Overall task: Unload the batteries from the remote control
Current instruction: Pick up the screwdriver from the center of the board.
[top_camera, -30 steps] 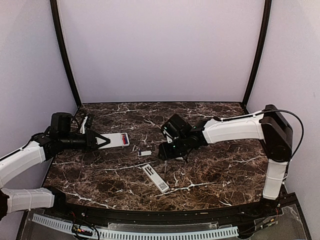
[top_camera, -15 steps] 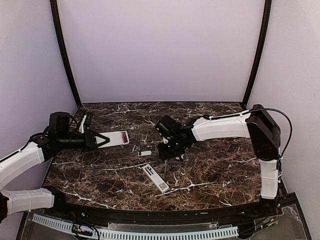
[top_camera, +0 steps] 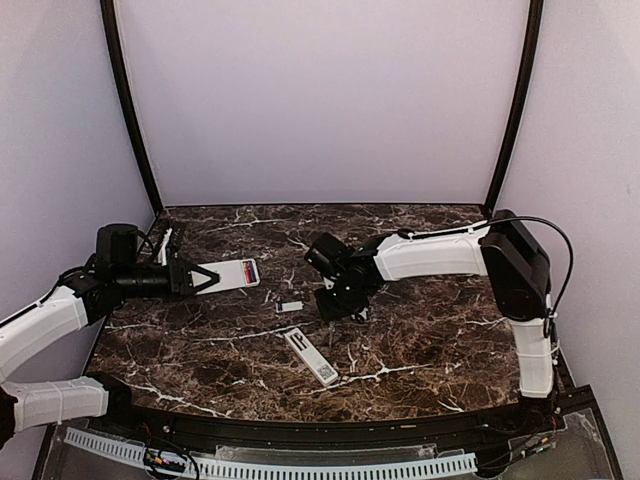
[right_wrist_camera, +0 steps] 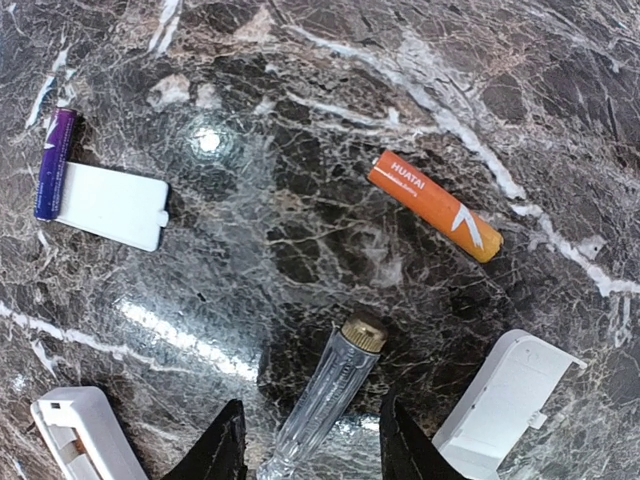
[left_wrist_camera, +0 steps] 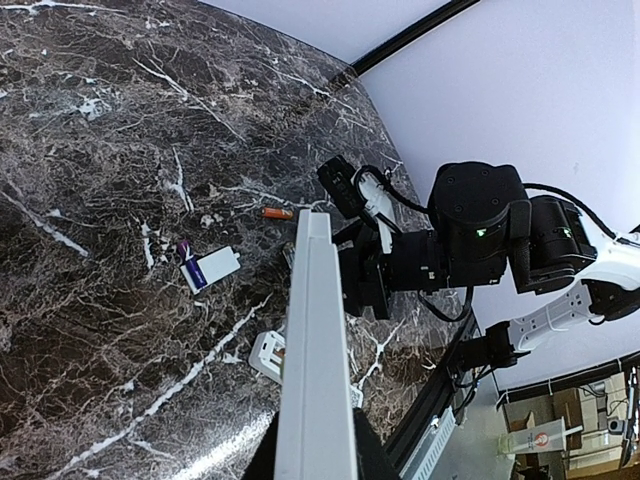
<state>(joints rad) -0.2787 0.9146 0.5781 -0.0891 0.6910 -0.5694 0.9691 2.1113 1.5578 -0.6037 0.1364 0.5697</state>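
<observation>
Batteries first: the orange battery (right_wrist_camera: pixel 435 205) lies loose on the dark marble bench (top_camera: pixel 420 340), out in the open and touching nothing. Over to the side, the purple battery (right_wrist_camera: pixel 55 163) lies flat too, tucked right against the short edge of a small white cover plate (right_wrist_camera: pixel 112 205). The two cells are well apart.

Right pincer (right_wrist_camera: pixel 315 440) is low over the bench and closing around a clear-handled tool (right_wrist_camera: pixel 325 405). The tool's brass-coloured end points toward the open marble between the two batteries, nearer the orange one, touching neither.

Across the way, the left pincer (top_camera: pixel 207 280) is holding a white remote (top_camera: pixel 235 277) by one end, the body reaching out toward the middle of the bench. Red and blue show at its far end, too small to make out further. From the left wrist camera that remote appears edge-on, running straight up the centre.

A second remote (top_camera: pixel 311 356) lies flat near the front of the bench, at a slant, just below the right pincer, with nothing gripping it.
</observation>
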